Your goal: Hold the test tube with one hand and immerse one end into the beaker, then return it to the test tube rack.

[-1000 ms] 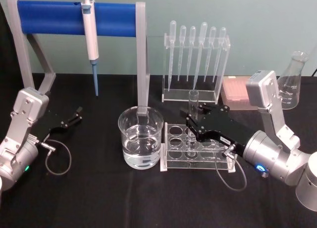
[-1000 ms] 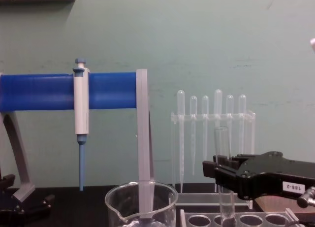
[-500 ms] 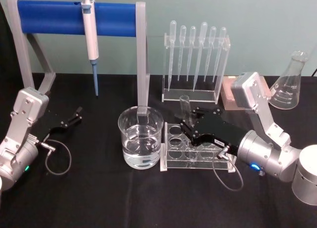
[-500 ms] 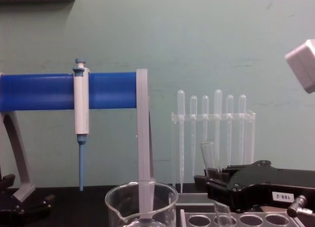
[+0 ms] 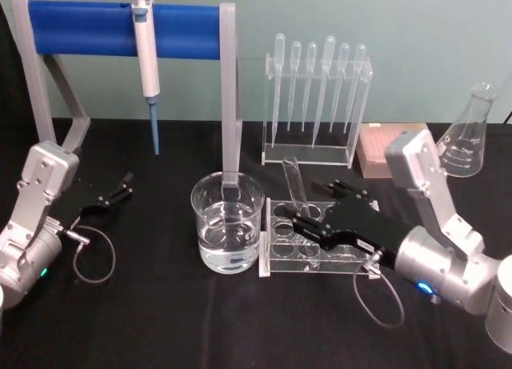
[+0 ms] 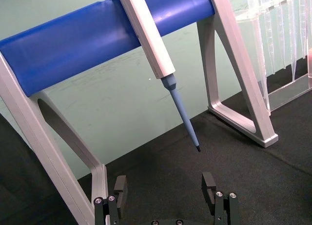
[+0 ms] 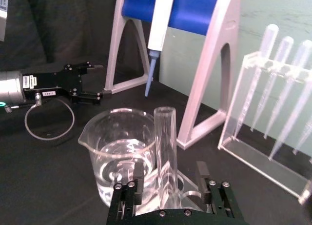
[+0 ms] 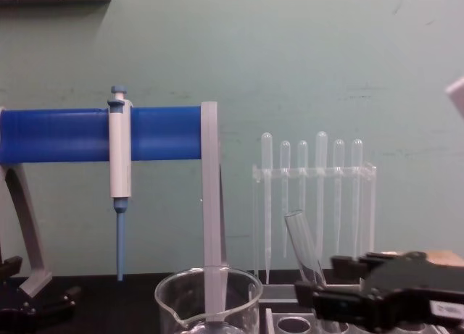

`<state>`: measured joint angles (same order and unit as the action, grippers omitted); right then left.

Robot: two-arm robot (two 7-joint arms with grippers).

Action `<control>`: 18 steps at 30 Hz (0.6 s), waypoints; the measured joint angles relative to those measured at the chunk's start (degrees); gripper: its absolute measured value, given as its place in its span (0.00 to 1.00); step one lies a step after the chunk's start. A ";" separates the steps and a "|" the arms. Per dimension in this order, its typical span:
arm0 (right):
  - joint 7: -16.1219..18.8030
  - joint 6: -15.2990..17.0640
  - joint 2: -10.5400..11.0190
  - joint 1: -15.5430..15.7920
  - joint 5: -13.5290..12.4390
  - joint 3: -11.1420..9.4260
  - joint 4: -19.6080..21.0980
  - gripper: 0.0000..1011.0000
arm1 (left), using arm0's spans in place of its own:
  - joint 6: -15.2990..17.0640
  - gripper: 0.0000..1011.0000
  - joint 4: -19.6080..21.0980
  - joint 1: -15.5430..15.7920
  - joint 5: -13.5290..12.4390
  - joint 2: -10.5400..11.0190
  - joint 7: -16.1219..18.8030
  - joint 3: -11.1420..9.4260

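Even, soft light; mild blur

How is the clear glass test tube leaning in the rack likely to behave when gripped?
The clear glass test tube looks smooth, so probably slippery. Thin-walled, so likely fragile if squeezed. Already tilted in the clear plastic rack, it may tip further.

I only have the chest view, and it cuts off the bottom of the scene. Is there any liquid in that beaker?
Observer: Yes, the beaker is partly filled with clear liquid.
Operator: Where's the test tube's lower end?
Observer: In the clear rack beside the beaker. The test tube leans with its rim toward the beaker.
Operator: Is it clamped?
Observer: No. The right gripper has its fingers apart, with gaps on both sides of the tube.
Operator: And the left arm?
Observer: The left gripper is open and idle at the far left.
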<state>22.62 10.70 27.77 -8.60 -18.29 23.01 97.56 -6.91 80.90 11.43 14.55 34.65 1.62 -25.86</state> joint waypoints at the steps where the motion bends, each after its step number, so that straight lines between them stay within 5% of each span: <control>1: -0.39 0.05 0.31 0.87 -0.09 -0.37 0.80 0.68 | 0.00 0.99 0.00 0.00 0.00 0.00 0.00 0.00; 11: -7.38 -2.22 3.22 14.57 -0.34 -8.87 9.38 0.96 | 0.00 0.99 0.00 0.00 0.00 0.00 0.00 0.00; 18: -13.03 -6.60 1.44 17.46 2.31 -13.77 7.33 0.99 | 0.00 0.99 0.00 0.00 0.00 0.00 0.00 0.00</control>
<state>9.58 4.10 29.21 8.86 -15.99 9.24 104.89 -6.91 80.90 11.43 14.55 34.64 1.62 -25.86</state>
